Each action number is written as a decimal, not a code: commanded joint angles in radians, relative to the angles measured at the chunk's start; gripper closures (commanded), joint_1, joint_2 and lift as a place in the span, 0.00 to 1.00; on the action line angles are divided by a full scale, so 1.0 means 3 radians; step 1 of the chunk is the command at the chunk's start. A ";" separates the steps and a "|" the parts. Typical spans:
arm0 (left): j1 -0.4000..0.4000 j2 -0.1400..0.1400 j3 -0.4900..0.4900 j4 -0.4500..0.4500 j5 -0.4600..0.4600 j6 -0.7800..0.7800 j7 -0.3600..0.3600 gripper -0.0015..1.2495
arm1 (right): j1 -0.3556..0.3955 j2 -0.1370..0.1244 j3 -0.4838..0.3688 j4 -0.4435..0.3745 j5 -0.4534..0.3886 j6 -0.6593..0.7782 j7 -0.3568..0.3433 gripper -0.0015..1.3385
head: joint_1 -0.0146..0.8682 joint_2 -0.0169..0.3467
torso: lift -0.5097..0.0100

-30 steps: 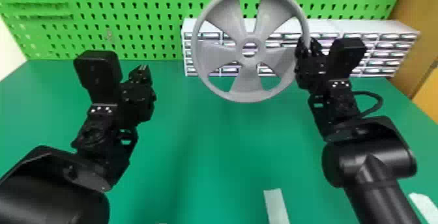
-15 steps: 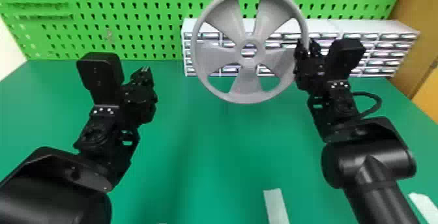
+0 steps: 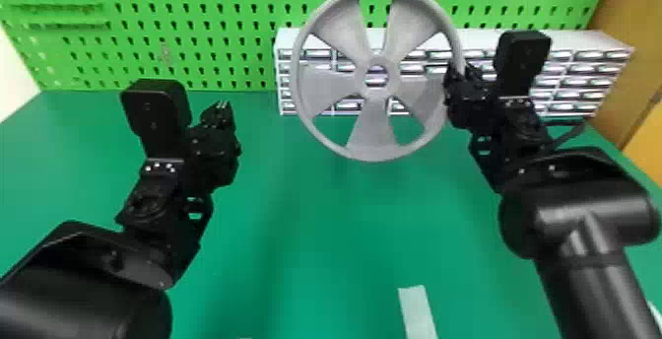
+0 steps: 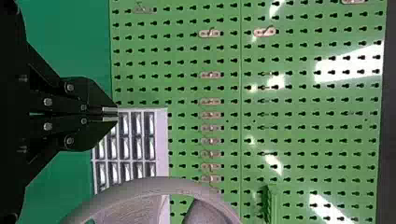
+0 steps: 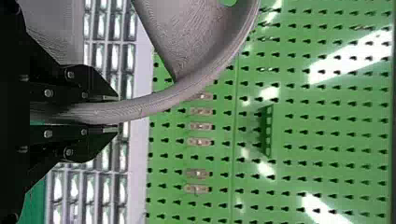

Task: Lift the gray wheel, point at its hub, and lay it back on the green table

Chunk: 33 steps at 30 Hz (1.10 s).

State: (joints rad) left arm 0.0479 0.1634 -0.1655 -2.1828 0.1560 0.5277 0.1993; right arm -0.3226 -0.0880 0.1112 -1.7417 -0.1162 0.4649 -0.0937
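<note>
The gray wheel is held up above the green worktop, in front of the drawer cabinet. It is stood upright, with its flat face turned to the head camera. Five wide spokes are joined to a round hub in the middle, and open gaps are left between them.

The rim is pinched on its right side by the right gripper. In the right wrist view, one flat black finger is seen on each side of the rim, and the wheel is squeezed between the two.

The left gripper is held above the worktop, to the left of the wheel and well apart from it. In the left wrist view its two fingers are brought close together, with just a thin slit left between the tips and nothing held. Its tips are pointed forward. Part of the wheel's rim is seen off to the side there.

Behind the wheel, the white drawer cabinet is filled with rows of small, shiny drawers. The back is covered by a green pegboard, dotted with dark holes. Little metal hooks are fixed to it in a row. On the near part of the worktop, a pale strip is laid.
</note>
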 commanded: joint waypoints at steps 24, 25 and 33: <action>-0.0042 0.0013 -0.0067 0.0036 -0.0004 -0.0015 0.0000 0.95 | -0.0474 0.0027 -0.0197 -0.0479 -0.0866 0.2802 -0.0598 0.97 | 0.80 0.18 | 0.80; -0.0042 0.0013 -0.0072 0.0041 -0.0004 -0.0015 0.0000 0.95 | -0.0484 0.0033 -0.0197 -0.0479 -0.0876 0.2884 -0.0618 0.97 | 0.80 0.18 | 0.80; -0.0058 0.0018 -0.0098 0.0056 -0.0004 -0.0031 0.0000 0.95 | -0.0571 0.0038 -0.0248 -0.0458 -0.1116 0.3293 -0.0833 0.97 | 0.80 0.18 | 0.80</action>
State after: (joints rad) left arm 0.0333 0.1672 -0.1907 -2.1676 0.1549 0.5219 0.1994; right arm -0.4812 -0.0785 0.0472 -1.8853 -0.4109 1.3951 -0.3247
